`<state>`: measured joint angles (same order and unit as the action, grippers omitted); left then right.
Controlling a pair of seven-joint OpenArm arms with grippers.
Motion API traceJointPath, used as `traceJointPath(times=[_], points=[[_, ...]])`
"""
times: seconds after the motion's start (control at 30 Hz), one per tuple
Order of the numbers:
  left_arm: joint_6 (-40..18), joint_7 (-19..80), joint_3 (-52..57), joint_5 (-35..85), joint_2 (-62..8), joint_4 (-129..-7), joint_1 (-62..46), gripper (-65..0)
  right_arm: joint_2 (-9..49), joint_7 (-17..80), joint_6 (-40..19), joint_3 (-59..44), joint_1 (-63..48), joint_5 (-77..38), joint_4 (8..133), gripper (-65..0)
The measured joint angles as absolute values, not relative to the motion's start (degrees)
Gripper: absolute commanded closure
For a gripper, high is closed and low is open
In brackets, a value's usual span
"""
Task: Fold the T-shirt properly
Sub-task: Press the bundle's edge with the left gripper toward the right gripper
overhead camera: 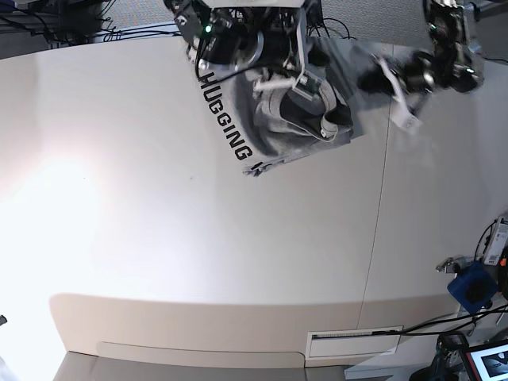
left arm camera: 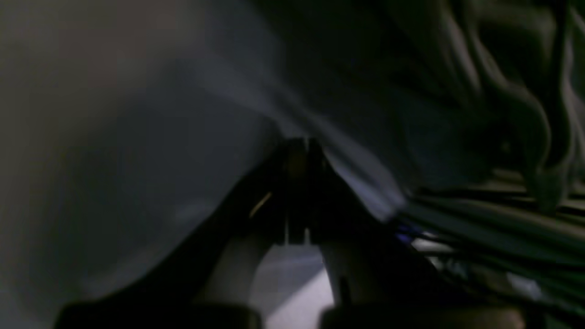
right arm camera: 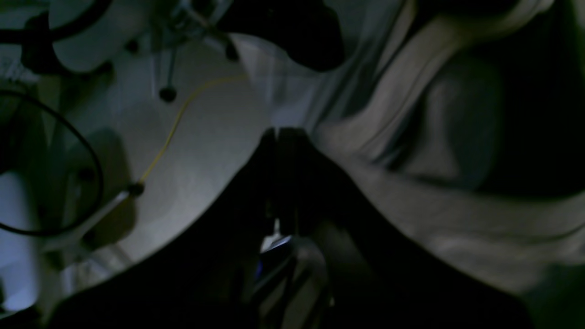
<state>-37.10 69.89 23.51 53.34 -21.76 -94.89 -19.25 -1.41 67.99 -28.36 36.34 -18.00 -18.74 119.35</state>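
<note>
The T-shirt [overhead camera: 278, 111] is bunched at the far edge of the white counter [overhead camera: 198, 238], close under the robot's base, and not laid flat. In the base view it lies as a crumpled grey heap with the black "HUGGING" lettering [overhead camera: 226, 119] running along its left edge and a rumpled mound of cloth, showing a dark collar, near its middle. No clean fold, squared edge or stacked panel shows, so by my reading the folding has hardly begun, or the shirt is being lifted and rearranged. Spreading, folding in the sleeves and halving the body all seem left to do.

The right tool [right arm camera: 281, 137] has its jaws pressed together. In its wrist view, pale grey cloth lies just beside the tips on the right, but I cannot tell whether any of it is pinched between them. The left tool [left arm camera: 299, 148] is likewise fully closed. Grey fabric fills its wrist view and drapes close over the tips, and a bright strip of cloth runs off from them to the right, so a grip on the shirt looks likely though the dim, blurred picture does not prove it. In the base view the left arm [overhead camera: 444, 59] reaches in from the right with a white part on its gripper.
</note>
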Motion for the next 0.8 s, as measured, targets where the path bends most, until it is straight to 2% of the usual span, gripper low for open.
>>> traceJointPath(times=[0.07,0.2,0.3,0.37,0.47,0.67,0.8], points=[[-37.10,69.78,29.08,54.74,-22.09,-95.98,-17.37,0.0,-1.43,65.82,-27.92,36.34,-15.84,-18.50,119.52,0.0],[-37.10,69.38,38.41,59.72,-22.11,-96.73,-14.15,0.0,-1.43,62.37,-22.02,36.34,-12.78,-12.27,119.63,0.0],[-39.22,70.06,40.58,66.30,-22.70,-96.66,-12.99,0.0,-1.89,61.43,-8.54,36.23,-12.05,0.36,119.79,0.0],[-39.70,71.55,40.18,70.98,-22.55,-96.79,-11.22,0.0,-2.07,62.41,-2.35,36.07,-12.08,8.21,119.74,0.0],[-39.72,73.93,37.58,75.09,-22.52,-97.03,-8.73,0.0,-2.07,65.58,0.67,36.07,-12.21,12.25,119.74,0.0],[-39.72,74.89,27.64,73.36,-22.57,-102.15,-6.79,0.0,-1.39,68.66,3.70,36.16,-18.24,19.68,119.72,0.0],[-39.75,76.18,19.53,72.55,-22.57,-106.69,-6.83,0.0,-0.16,68.55,4.75,35.66,-20.58,20.18,119.72,0.0]])
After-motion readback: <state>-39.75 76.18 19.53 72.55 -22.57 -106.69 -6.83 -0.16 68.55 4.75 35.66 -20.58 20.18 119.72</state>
